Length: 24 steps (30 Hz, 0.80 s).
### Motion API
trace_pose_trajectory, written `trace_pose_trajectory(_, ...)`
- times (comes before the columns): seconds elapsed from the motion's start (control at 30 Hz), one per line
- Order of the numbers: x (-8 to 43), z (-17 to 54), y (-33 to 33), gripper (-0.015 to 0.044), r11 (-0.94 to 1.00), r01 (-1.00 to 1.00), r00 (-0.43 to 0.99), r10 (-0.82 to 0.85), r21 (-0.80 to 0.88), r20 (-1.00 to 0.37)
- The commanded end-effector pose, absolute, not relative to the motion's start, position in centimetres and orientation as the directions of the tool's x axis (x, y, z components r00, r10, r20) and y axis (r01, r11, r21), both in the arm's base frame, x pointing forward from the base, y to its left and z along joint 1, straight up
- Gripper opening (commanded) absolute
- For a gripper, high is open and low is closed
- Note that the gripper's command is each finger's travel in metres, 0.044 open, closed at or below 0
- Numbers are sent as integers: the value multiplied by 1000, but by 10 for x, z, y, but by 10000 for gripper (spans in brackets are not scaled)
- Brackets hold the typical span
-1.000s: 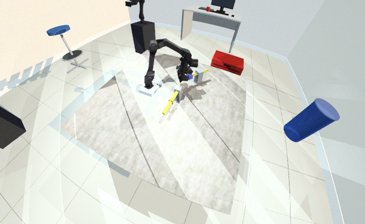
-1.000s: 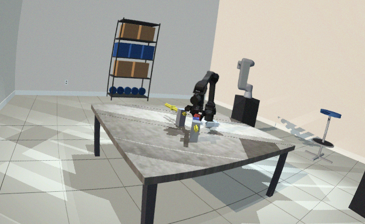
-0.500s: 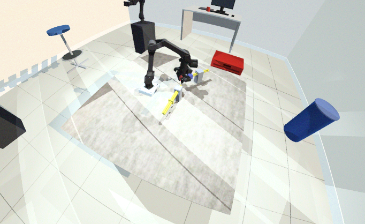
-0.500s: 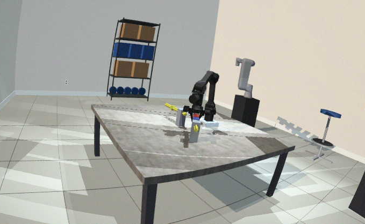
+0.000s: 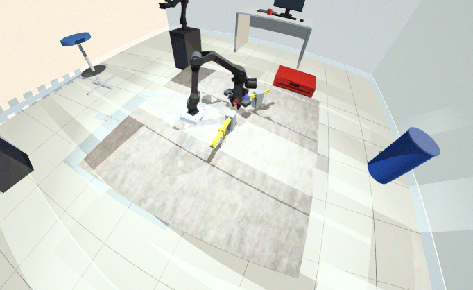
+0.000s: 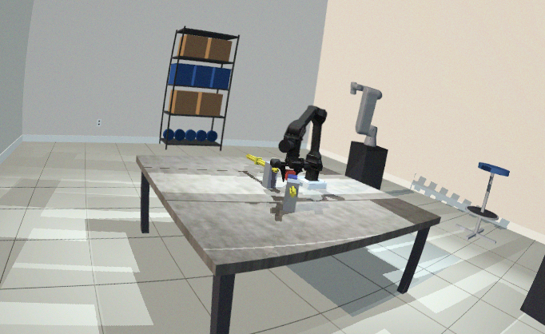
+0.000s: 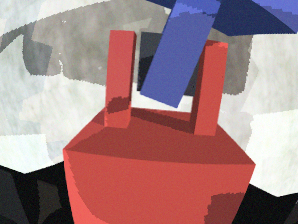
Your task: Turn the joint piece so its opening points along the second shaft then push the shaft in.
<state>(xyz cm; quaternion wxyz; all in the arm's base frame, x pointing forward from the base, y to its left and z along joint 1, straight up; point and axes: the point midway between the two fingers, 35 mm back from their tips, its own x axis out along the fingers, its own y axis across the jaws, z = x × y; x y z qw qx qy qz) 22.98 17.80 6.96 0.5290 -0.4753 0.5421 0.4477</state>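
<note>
The red joint piece point(image 5: 235, 103) point(image 6: 290, 172) point(image 7: 160, 175) is between the fingers of my gripper point(image 5: 236, 105) point(image 6: 289, 176), which is shut on it. In the wrist view its two prongs stand around a tilted blue hinge part point(image 5: 245, 96) point(image 6: 292, 176) point(image 7: 180, 60). The blue part is on the end of the fixed yellow shaft point(image 5: 267, 91) point(image 6: 292, 191), in a grey block point(image 5: 257, 98) point(image 6: 290, 202). The second yellow shaft point(image 5: 220, 133) point(image 6: 256, 160) passes through the other grey block point(image 5: 231, 124) point(image 6: 268, 177); its inner tip is near the gripper. The red opening's exact direction is hidden.
The table point(image 5: 267, 230) point(image 6: 232, 232) carries both blocks and the arm's white base point(image 5: 191, 118) point(image 6: 314, 184). The blocks stand close on either side of the gripper. A red box point(image 5: 295, 80), a stool point(image 5: 75, 39) point(image 6: 492, 168) and a blue cylinder point(image 5: 398, 158) are off the table.
</note>
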Motion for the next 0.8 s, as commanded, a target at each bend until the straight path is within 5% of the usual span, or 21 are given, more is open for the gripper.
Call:
trace_pose_trajectory(0.0,233,69,178,0,81,-997,16,-24,-18,-1000)
trace_pose_trajectory(0.43,246,66,179,0,-176,-984,17,39,-24,-999)
trace_pose_trajectory(0.77,246,66,179,0,-184,-983,18,38,-24,-999)
